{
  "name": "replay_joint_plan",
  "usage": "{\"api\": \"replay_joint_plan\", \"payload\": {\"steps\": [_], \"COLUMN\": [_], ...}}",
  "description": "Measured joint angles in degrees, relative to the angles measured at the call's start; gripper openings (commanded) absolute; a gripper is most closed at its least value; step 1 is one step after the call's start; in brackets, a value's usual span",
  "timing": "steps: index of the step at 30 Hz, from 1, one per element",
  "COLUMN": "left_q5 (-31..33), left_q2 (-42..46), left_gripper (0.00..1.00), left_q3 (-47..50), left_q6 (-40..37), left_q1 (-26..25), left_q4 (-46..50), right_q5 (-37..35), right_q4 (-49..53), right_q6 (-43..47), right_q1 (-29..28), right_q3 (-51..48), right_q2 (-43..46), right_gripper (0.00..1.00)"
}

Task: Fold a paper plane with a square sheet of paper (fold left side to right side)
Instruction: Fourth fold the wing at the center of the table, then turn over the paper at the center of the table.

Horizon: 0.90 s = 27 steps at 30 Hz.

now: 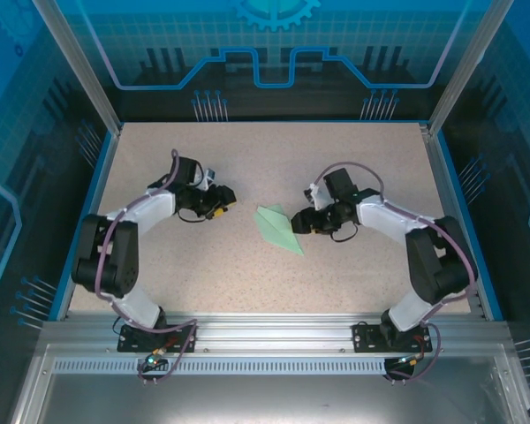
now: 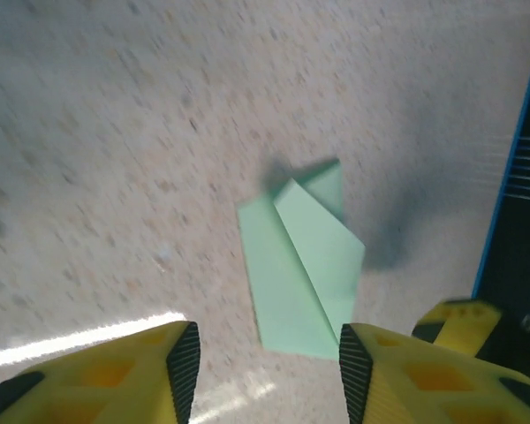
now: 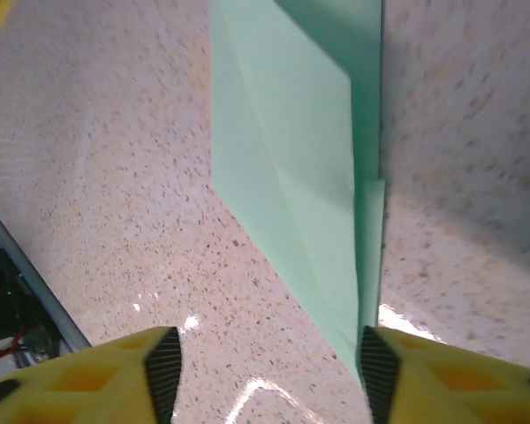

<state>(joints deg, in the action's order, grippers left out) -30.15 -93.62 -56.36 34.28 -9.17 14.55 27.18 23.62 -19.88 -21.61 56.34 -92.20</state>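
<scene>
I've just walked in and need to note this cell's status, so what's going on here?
Two robot arms are working on a folded mint-green paper lying in the middle of the speckled table. Neither arm holds it. The left pincer hovers open a little way off, and the right pincer is open right at the paper's edge. The paper has several folds and a pointed end.

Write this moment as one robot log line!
paper: folded, on table | left jaws: open, empty | right jaws: open, beside paper

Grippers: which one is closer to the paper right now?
The right gripper: its fingertips sit at the folded paper edge, while the left gripper stands off across bare table.
</scene>
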Motion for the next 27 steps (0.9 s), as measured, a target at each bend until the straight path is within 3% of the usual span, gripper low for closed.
{"api": "replay_joint_plan", "payload": {"steps": [4,9,15,27], "left_q5": [0.7,1.0,2.1,1.9], "left_q2": [1.4,-3.9,-12.3,-21.4], "left_gripper": [0.52,0.5,0.49,0.4], "left_q3": [3.9,3.3,-2.3,-10.6], "left_q6": [3.5,7.4,8.4,9.4], "left_q1": [-6.8,-13.2,-15.7,-17.2], "left_q4": [-4.2,-9.0,-9.9,-10.4], "right_q5": [-2.2,-2.8,-2.8,-2.8], "right_q4": [-0.7,-4.9,-7.9,-8.7], "right_q6": [0.9,-1.3,-4.5,-5.8], "right_q1": [2.1,2.6,2.6,2.6], "right_q3": [-0.2,-5.9,-12.4,-14.2], "right_q2": [2.8,6.4,11.2,17.0], "right_gripper": [0.71,0.82,0.95,0.96]}}
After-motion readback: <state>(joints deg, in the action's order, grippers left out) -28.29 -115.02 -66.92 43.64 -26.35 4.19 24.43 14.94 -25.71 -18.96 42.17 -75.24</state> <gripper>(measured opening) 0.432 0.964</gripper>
